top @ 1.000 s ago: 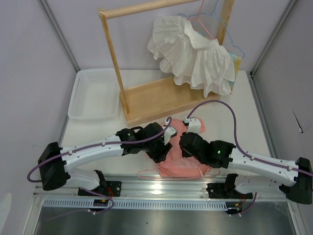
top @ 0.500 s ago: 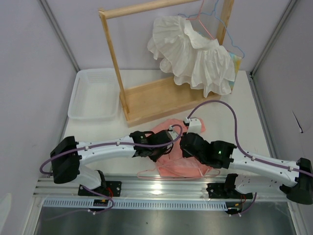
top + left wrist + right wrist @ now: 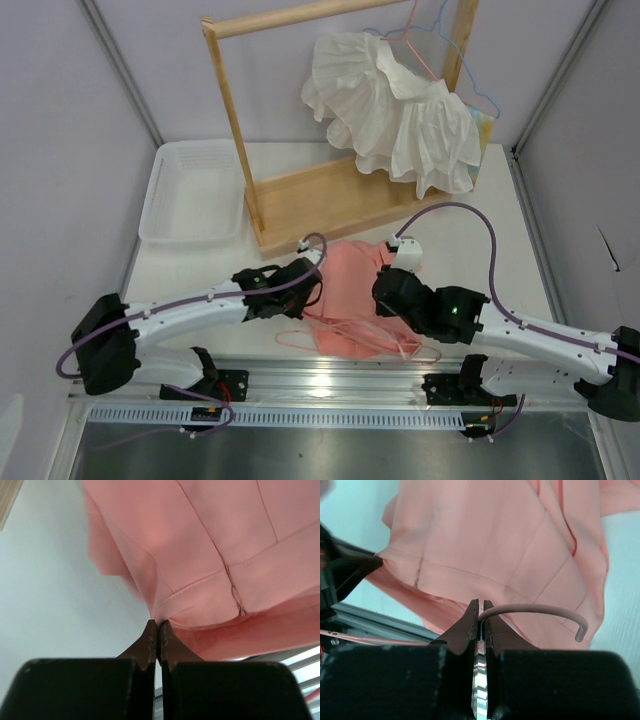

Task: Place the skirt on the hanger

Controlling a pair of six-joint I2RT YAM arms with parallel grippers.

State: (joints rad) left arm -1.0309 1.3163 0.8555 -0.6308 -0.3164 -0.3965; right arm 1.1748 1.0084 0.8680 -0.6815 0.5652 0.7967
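Note:
The salmon-pink skirt (image 3: 350, 290) lies spread on the white table between my two arms. My left gripper (image 3: 311, 296) is at its left edge, shut on a hem corner; in the left wrist view the skirt (image 3: 210, 545) fans away from the left gripper (image 3: 158, 623). The pale-pink wire hanger (image 3: 290, 341) lies partly under the skirt's front edge. My right gripper (image 3: 386, 308) is shut on the hanger's hook (image 3: 535, 610), the wire pinched at the right gripper (image 3: 481, 611) tips above the skirt (image 3: 485, 540).
A wooden rack (image 3: 330, 195) stands behind the skirt. A white ruffled garment (image 3: 400, 100) hangs from it beside a light-blue hanger (image 3: 480, 95). A clear plastic bin (image 3: 195, 190) sits at the back left. The metal rail (image 3: 330, 385) runs along the front edge.
My left gripper has closed on the skirt's edge. The skirt now lies wider and flatter. The right gripper has stayed shut on the hook.

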